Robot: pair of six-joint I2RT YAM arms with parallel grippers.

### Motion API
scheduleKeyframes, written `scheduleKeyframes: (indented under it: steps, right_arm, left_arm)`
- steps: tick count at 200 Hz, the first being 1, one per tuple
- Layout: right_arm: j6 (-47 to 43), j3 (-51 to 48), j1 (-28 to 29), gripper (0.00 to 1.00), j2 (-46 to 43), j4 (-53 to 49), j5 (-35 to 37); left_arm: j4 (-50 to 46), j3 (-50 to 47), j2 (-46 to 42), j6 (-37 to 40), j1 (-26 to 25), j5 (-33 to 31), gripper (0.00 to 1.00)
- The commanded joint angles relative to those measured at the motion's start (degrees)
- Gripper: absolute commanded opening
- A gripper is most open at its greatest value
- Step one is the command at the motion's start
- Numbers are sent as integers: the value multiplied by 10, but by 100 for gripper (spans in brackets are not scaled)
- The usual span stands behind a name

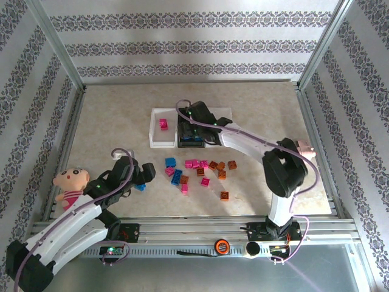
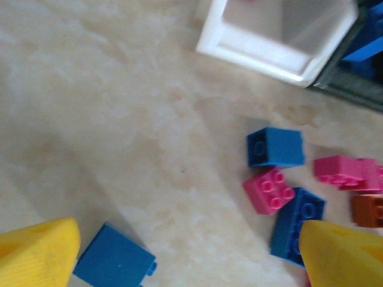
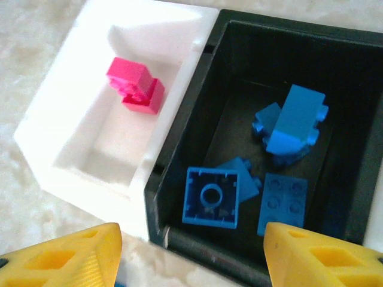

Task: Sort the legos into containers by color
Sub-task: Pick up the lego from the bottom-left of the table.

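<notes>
Several blue bricks (image 3: pixel 281 128) lie in the black tray (image 3: pixel 353 72), and two magenta bricks sit in the white tray (image 3: pixel 78 149) joined to its left side. The third tray (image 1: pixel 227 112), on the other side of the black one, is mostly hidden under the right arm in the overhead view. The right claw (image 3: pixel 191 254) hangs above the near rim of the black tray with its jaws apart and nothing between them, so I judge a blue delivery to be at its end here. The left claw (image 2: pixel 188 263) hovers low over the worktop (image 2: pixel 90 107), jaws spread wide and empty, with a lone blue brick (image 2: pixel 114 262) just beside one of its fingers (image 2: pixel 36 251). That brick looks like the next pick: the claw would need to shift sideways until the brick sits between the jaws, then drop and close. More than a dozen loose legos (image 1: pixel 200 170) in blue, magenta and orange-brown lie scattered on the worktop between the trays and the arm bases, so the sort seems at an early stage. The right wrist view gives the tray contents brick by brick, where the overhead view shows small blots. The overhead view gives the whole scatter and both arms, and the left wrist view shows how far off-centre the lone brick lies.
</notes>
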Motion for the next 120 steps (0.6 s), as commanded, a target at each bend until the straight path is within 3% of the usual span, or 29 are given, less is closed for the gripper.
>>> scheduleKeyframes:
  steps: [1,42,82,120]
  right_arm:
    - [15,-46,15,65,-44,34,-8]
    - [26,-130,23,65,-114,51,-6]
    - [33,-191,21,66,-175,61,13]
    - [39,-219,4,66,-206,62,21]
  left_arm:
    - [14,-15,49,-7,-3,-9,91]
    - [29,-5,146,-3,-2,-26,91]
    - [59,-22,199,-6,-3,0,64]
    - [73,-32,231,-8,-3,27,63]
